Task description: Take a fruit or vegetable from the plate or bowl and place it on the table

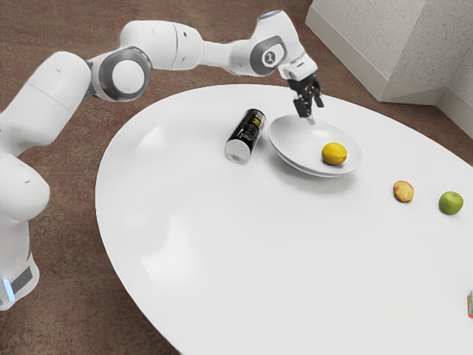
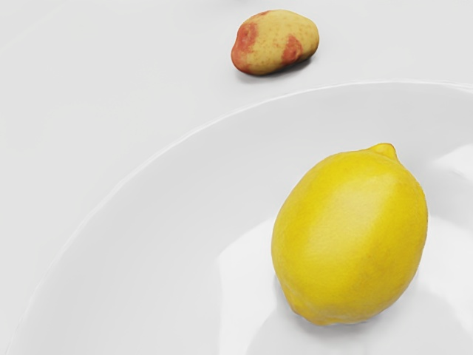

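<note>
My gripper (image 1: 312,108) is open over the far-left rim of the white bowl (image 1: 295,134), with nothing between its fingers. A yellow lemon (image 1: 334,154) lies inside the bowl, toward the exterior view's right, a short way from the gripper and apart from it. In the wrist view the lemon (image 2: 350,237) rests on the bowl's inner surface (image 2: 162,259), fully uncovered.
A black can with a pale end (image 1: 246,136) lies on the white table (image 1: 222,251) beside the bowl. Toward the exterior view's right are a red-and-yellow potato (image 1: 403,191), also in the wrist view (image 2: 275,42), a green apple (image 1: 451,203) and a partly visible box (image 1: 470,304).
</note>
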Motion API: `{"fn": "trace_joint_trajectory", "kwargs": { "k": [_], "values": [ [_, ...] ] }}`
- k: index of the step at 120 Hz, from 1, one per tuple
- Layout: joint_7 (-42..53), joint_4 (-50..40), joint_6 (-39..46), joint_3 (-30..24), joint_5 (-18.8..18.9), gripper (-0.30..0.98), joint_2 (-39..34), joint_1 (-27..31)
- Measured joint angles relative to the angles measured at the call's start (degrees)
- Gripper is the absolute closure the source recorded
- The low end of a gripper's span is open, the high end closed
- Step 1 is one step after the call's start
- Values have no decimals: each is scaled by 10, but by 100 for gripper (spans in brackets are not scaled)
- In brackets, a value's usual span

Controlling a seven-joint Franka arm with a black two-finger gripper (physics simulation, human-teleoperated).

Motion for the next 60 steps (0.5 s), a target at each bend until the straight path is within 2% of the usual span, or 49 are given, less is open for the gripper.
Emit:
{"fn": "trace_joint_trajectory", "kwargs": {
  "k": [12, 60],
  "values": [
    [2, 16, 21, -1, -12, 0, 27, -13],
    [-1, 15, 72, 0, -43, 0, 55, -45]
  ]
}}
